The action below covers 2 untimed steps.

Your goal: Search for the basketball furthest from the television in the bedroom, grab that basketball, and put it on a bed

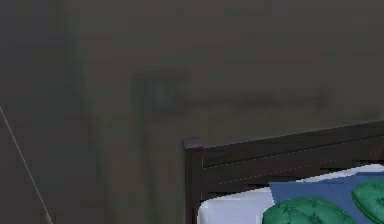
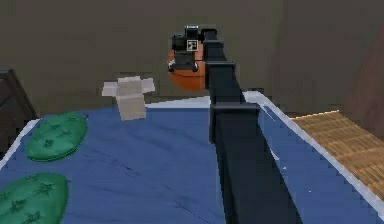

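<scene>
An orange basketball [image 2: 186, 76] hangs at the far end of the dark arm [image 2: 235, 130], above the far edge of the bed's blue cover [image 2: 150, 160] and in front of the dark wall. My gripper [image 2: 183, 64] holds the ball clear of the bed. The arm's bar stretches out over the bed [image 2: 290, 130]. In the forward view the bed's dark wooden headboard [image 1: 280, 155] stands at the lower right, with the blue cover [image 1: 310, 188] in front of it.
Two green pillows [image 2: 55, 138] [image 2: 30, 198] lie at the arm side view's left, and again as green pillows [image 1: 305, 211]. A small beige thing [image 2: 130, 96] lies on the bed near the ball. A woven mat [image 2: 340, 145] lies on the floor beside the bed. A grey wall [image 1: 120, 90] stands ahead.
</scene>
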### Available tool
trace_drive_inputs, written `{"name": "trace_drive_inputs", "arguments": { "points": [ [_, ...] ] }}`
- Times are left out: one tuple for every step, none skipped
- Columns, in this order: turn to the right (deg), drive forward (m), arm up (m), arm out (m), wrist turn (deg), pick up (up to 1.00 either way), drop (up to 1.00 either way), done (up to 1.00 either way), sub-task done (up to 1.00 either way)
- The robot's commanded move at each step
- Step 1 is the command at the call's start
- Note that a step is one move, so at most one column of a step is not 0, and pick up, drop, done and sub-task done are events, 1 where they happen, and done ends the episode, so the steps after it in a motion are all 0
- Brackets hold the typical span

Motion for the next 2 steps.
{"name": "trace_drive_inputs", "arguments": {
  "points": [
    [0.0,0.00,-0.26,0.00,0.0,0.00,0.00,0.00,0.00],
    [0.0,0.00,-0.32,0.00,0.0,0.00,0.00,0.00,0.00]
  ]
}}
